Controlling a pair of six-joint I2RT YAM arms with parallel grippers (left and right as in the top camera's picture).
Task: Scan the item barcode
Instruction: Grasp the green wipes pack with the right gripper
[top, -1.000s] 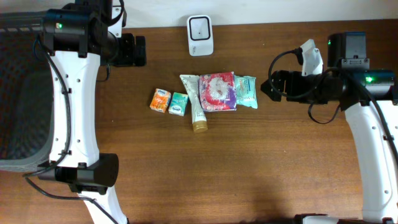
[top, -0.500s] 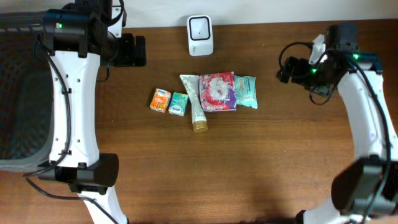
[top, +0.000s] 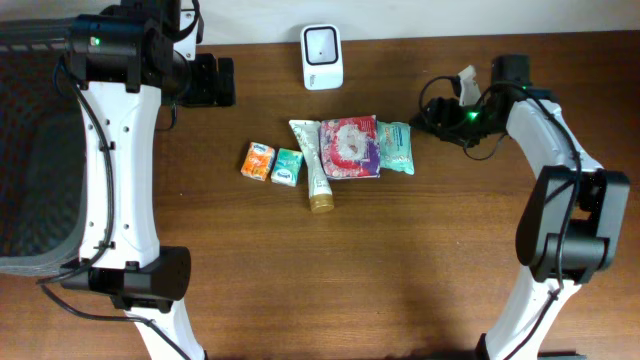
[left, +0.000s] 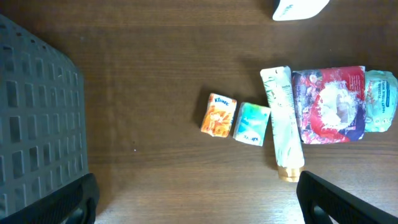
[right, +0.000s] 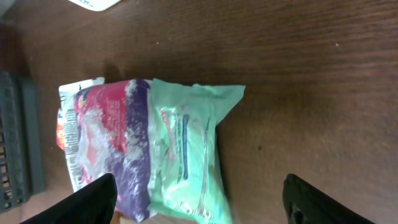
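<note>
From my console the brown table (top: 450, 260) fills the overhead view, with the dark mesh basket (top: 30, 150) along its left edge. The goods lie in a row mid-table: the red-and-purple packet (top: 348, 147) is the biggest, the mint-green pack (top: 395, 147) touches its right side, the cream tube (top: 314, 165) touches its left, and a teal pack (top: 287, 166) and an orange pack (top: 258, 160) sit further left. The white scanner (top: 321, 55) stands behind the row, apart from it. I take the mint-green pack as the item to scan. It lies just left of my right gripper (top: 432, 122), with its long axis running from far to near, so the jaws would span its short width. That gripper is spread wide and holds nothing. The left gripper (top: 212, 80), also wide open and empty, hangs well away by the basket, so the right arm is nearer. The right wrist camera shows the pack's printed face, but I cannot find a barcode there. The overhead shows the scanner's position relative to the pack.
</note>
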